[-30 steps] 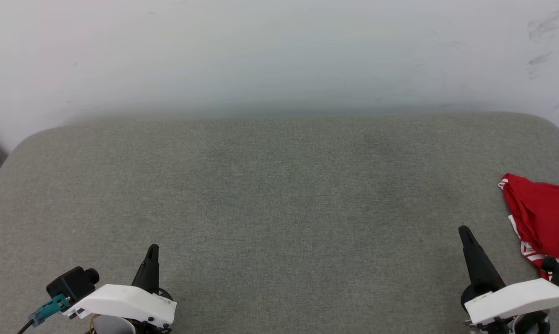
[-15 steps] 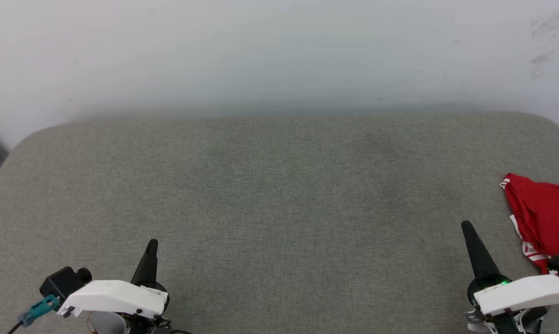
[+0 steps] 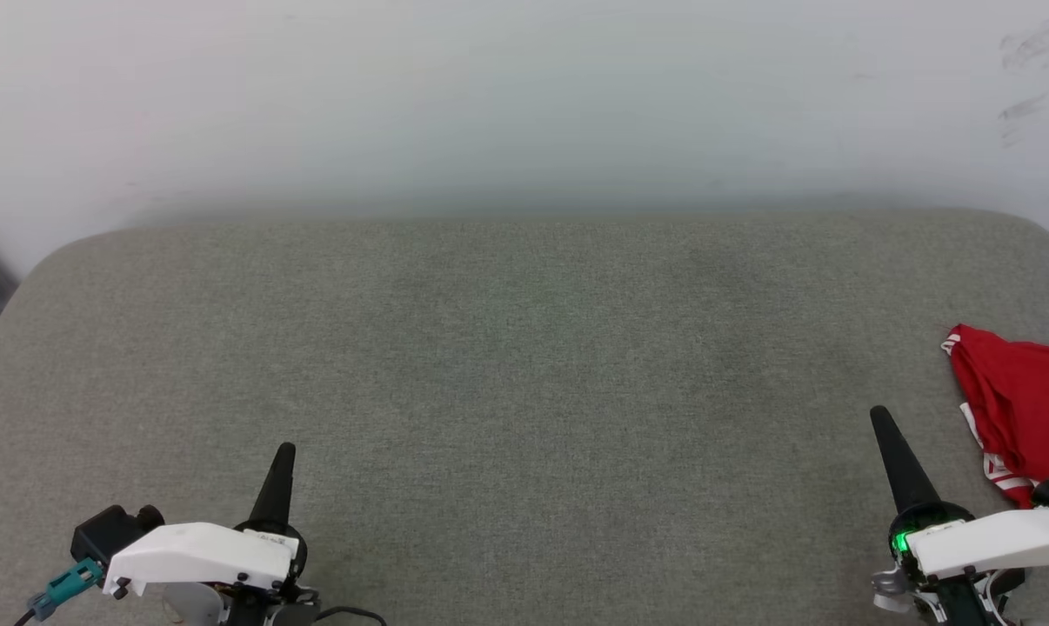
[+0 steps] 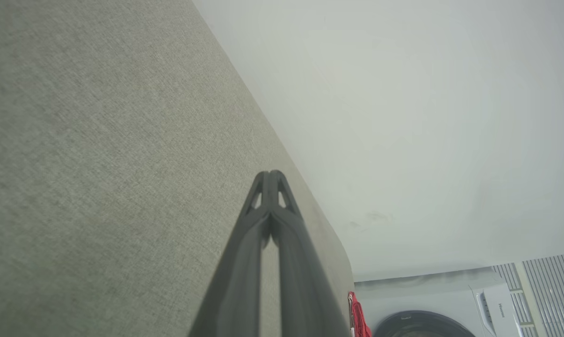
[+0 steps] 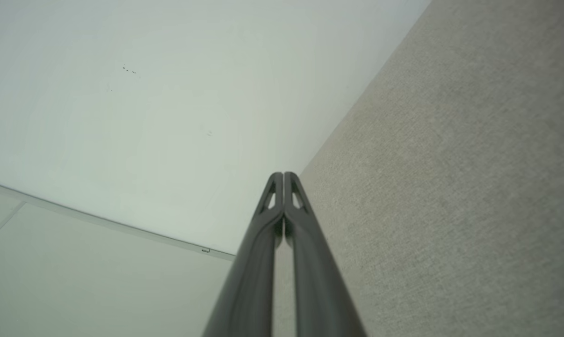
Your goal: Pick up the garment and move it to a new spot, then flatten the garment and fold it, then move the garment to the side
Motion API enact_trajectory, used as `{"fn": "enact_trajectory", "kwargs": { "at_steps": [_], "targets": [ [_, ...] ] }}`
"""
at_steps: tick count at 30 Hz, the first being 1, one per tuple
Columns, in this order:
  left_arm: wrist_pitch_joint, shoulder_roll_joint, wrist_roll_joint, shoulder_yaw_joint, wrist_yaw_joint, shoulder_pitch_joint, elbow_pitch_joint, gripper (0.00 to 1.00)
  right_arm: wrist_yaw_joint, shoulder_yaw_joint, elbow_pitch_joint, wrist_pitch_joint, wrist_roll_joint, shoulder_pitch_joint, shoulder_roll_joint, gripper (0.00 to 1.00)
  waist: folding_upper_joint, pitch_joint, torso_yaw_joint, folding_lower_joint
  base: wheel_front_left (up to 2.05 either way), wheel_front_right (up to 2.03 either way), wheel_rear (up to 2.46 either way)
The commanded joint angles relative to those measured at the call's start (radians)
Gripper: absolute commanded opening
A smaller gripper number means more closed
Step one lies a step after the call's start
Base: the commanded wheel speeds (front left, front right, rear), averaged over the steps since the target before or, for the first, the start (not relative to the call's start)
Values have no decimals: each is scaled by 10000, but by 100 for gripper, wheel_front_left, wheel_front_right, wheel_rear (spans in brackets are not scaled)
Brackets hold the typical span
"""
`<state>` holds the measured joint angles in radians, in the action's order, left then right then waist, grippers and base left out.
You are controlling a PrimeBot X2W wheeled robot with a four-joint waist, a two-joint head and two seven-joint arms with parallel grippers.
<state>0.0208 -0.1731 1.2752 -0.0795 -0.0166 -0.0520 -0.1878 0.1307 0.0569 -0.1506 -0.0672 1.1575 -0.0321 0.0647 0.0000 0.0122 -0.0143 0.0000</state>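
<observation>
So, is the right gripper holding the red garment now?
No, the right gripper is shut on nothing, and the garment lies beside it on the grey cushion, not between its jaws.

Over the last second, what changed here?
Both wrists turned slightly, almost in place, so the left gripper and right gripper show longer fingers; a green light now shows at the right wrist. Nothing grasped or released. Both stay shut; the garment stays bunched at the right edge of the grey cushion, untouched.
</observation>
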Motion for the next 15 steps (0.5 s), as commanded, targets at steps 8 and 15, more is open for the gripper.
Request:
{"fn": "enact_trajectory", "kwargs": {
  "at_steps": [8,15],
  "targets": [
    [-255,210,756,437,354,-315,-73,0,2,92,-139,-60,1024,-351,64,0,0,-24,23,0,0,0,0],
    [-423,380,1218,670,559,-379,-161,0,2,139,-279,-107,1656,-430,57,0,0,-43,40,0,0,0,0]
  ]
}}
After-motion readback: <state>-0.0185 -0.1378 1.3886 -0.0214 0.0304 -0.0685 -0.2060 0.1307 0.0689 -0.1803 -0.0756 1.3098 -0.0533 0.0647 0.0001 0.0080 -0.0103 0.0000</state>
